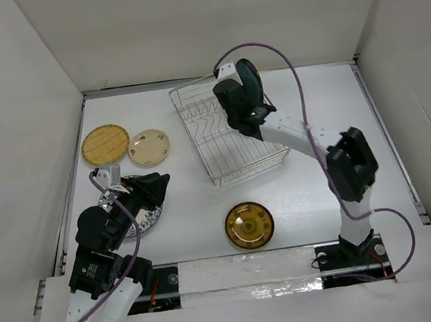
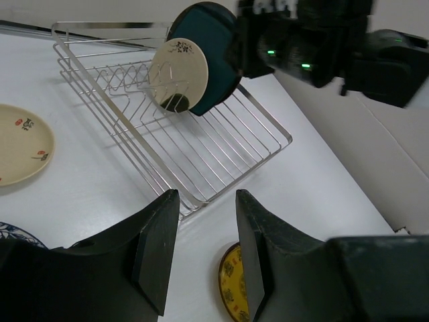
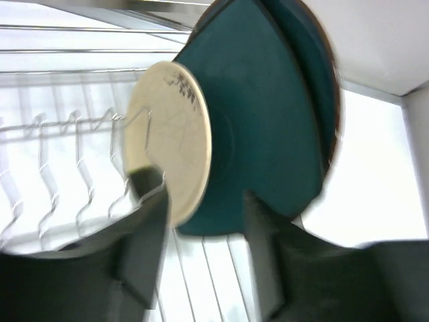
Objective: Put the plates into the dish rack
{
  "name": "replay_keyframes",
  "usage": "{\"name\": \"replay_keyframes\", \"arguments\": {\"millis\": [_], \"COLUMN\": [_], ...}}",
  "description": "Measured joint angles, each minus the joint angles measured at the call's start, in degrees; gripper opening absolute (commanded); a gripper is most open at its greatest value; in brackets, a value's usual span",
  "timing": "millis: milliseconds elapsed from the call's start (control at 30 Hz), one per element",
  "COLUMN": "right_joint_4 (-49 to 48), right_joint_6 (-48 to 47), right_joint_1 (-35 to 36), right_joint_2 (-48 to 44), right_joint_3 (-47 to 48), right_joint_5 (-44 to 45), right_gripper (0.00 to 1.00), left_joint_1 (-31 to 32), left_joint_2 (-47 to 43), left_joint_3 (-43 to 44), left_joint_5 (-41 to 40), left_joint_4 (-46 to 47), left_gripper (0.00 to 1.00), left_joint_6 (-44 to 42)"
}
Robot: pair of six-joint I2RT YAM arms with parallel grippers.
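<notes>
A dark teal plate [image 3: 275,127] is seen on edge by the R end effector [image 3: 198,191], standing upright in the far right corner of the dish rack [image 1: 228,139]. The R arm [image 1: 308,137] is stretched from its base at the near edge of the surface [image 1: 193,203], bent at the elbow, then reached diagonally back-left so the wrist is poised over the rack's far side. A pale champagne plate [image 3: 175,131] is shown upright among the wire prongs, just in front of the teal one and overlapping it in both wrist views; whether the two are touching can't be told.

The L arm [image 1: 102,231] is kept folded low near its base, w/ the L end effector [image 2: 206,201] released, fingers partly open & nothing between them. It is hung over the edge of the blue-patterned plate [image 1: 138,221], which is lying flat at the near left.

Elsewhere on the surface, a gold plate [image 1: 249,225] is lying flat near the front, apart from the rack. A yellow woven plate [image 1: 105,144] & a cream speckled plate [image 1: 149,147] are set flat side by side, left of the rack.
</notes>
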State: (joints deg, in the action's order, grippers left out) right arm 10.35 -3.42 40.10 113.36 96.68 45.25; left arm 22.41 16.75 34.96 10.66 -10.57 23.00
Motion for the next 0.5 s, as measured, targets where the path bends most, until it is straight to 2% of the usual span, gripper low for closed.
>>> {"name": "replay_keyframes", "arguments": {"millis": [33,67,167,233,367,400,467,500], "right_joint_4": [-0.2,-0.7,-3.4,-4.5,-4.0,-3.2,-1.3,0.1], "right_joint_6": [1.1,2.6,7.2,11.0,20.7,23.4,29.2,31.8], "right_joint_1": [0.3,0.7,3.4,5.9,9.1,9.1,9.0,9.0], "right_joint_2": [-4.2,-8.7,-22.9,-31.3,-43.9,-46.1,-50.1,-52.3], "right_joint_3": [-3.5,-7.2,-19.4,-27.2,-42.9,-46.5,-54.3,-58.0], "right_joint_5": [-1.7,-3.6,-9.5,-13.3,-21.2,-22.9,-26.1,-27.4], "right_gripper": [0.04,0.00,0.00,0.00,0.02,0.19,0.38,0.55], "left_joint_1": [0.0,0.0,0.0,0.0,0.0,0.0,0.0,0.0], "left_joint_2": [0.0,-0.1,-0.5,-0.6,-0.3,-0.2,-0.1,-0.1], "left_joint_3": [0.0,0.0,0.0,0.0,0.0,0.0,0.0,0.0], "left_joint_5": [-0.1,-0.2,-0.2,-0.2,0.2,0.3,0.6,0.6], "left_joint_4": [0.0,0.0,0.0,0.0,0.0,0.0,0.0,0.0], "left_gripper": [0.36,0.36,0.36,0.31,0.28,0.28,0.28,0.28], "left_joint_6": [0.0,0.0,0.0,0.0,0.0,0.0,0.0,0.0]}}
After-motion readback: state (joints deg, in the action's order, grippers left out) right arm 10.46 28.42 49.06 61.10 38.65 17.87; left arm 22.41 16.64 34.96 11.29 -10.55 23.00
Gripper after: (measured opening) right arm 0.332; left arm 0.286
